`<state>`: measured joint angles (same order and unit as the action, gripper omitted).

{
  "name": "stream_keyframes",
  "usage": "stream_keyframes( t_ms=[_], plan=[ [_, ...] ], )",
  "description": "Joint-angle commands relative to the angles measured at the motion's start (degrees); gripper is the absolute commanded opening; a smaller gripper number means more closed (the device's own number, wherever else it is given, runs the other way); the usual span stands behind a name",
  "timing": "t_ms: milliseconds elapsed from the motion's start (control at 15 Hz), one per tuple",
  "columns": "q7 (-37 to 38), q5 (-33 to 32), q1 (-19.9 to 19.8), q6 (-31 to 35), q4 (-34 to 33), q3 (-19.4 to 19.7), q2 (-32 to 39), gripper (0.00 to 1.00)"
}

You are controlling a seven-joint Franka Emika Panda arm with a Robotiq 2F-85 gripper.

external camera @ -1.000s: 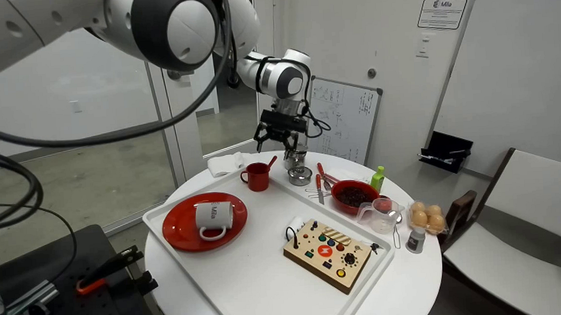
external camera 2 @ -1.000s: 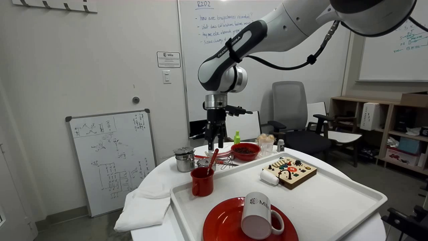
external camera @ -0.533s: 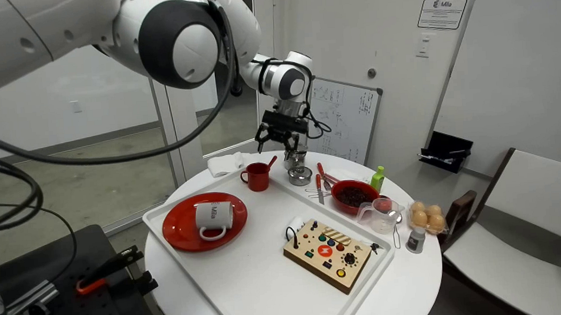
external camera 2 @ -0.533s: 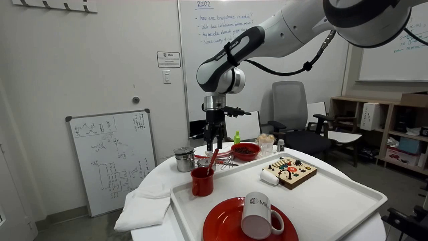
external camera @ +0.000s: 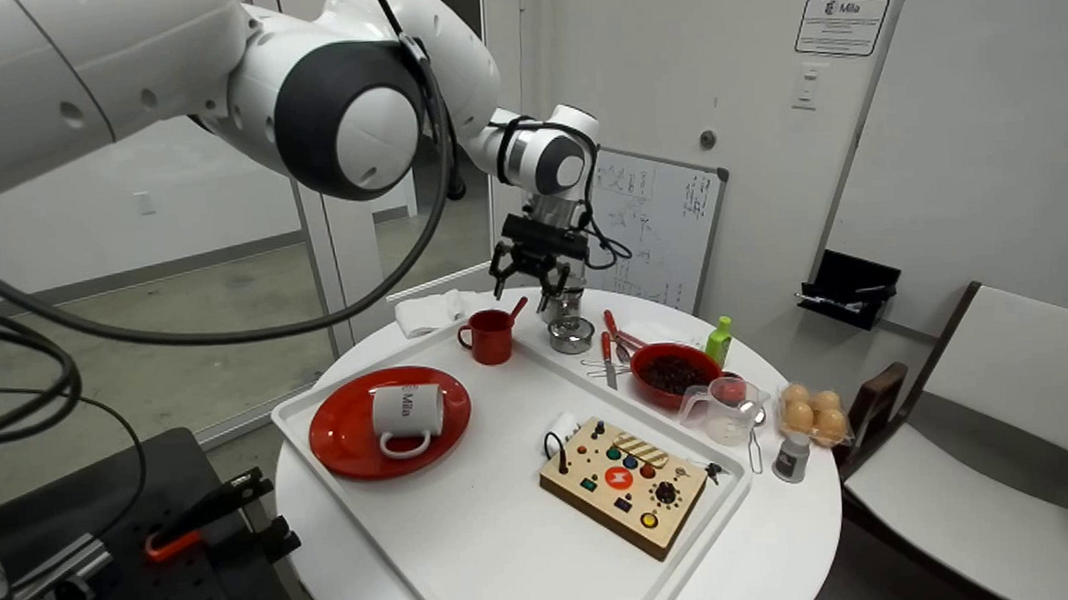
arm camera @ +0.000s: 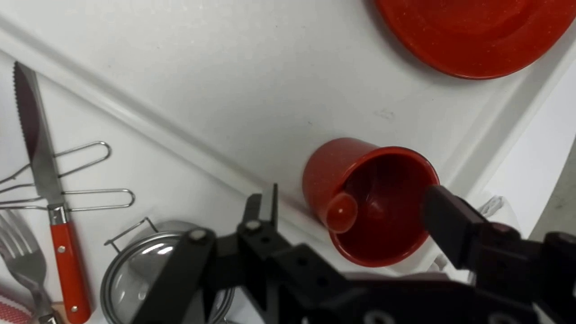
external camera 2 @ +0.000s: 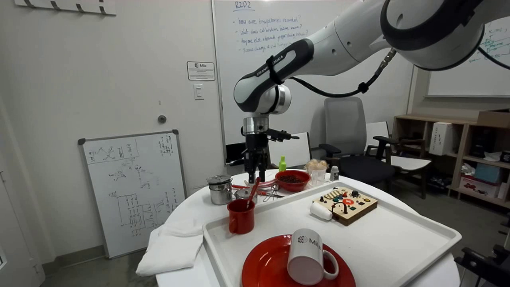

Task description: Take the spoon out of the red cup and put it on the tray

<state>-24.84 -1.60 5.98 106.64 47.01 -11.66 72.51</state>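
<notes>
Wrist view | gripper point(arm camera: 352, 201) — jaws apart | spoon point(arm camera: 342, 212) — leaning in red cup point(arm camera: 396, 202) on tray point(arm camera: 247, 90)

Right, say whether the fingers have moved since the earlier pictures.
Yes: the fingers sit slightly lower in both exterior views, judged against the unmoved red cup.

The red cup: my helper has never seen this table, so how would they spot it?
A large white tray lies on the round table. Inside one corner, near the red plate, stands the red cup. Unlike the white mug lying on that plate, it is upright with a red-handled spoon leaning out.
</notes>
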Motion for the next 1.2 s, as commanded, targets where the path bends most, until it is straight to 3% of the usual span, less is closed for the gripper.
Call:
stream_keyframes(
  t_ms=[0,333,467,600,1133],
  plan=[
    [0.6,1.4,0.8,-3.0,-6.0,0.5,3.2,0.51],
    [1.0,0.7,0.3,-3.5,-6.9,-0.3,3.8,0.13],
    [1.0,0.7,0.3,-3.7,-7.2,-0.4,3.8,0.09],
    [0.7,0.7,0.3,-4.3,-7.5,-0.8,3.6,0.14],
    [-3.5,-1.8,1.9,-3.2,-2.8,-0.8,-3.6,0.13]
  ],
)
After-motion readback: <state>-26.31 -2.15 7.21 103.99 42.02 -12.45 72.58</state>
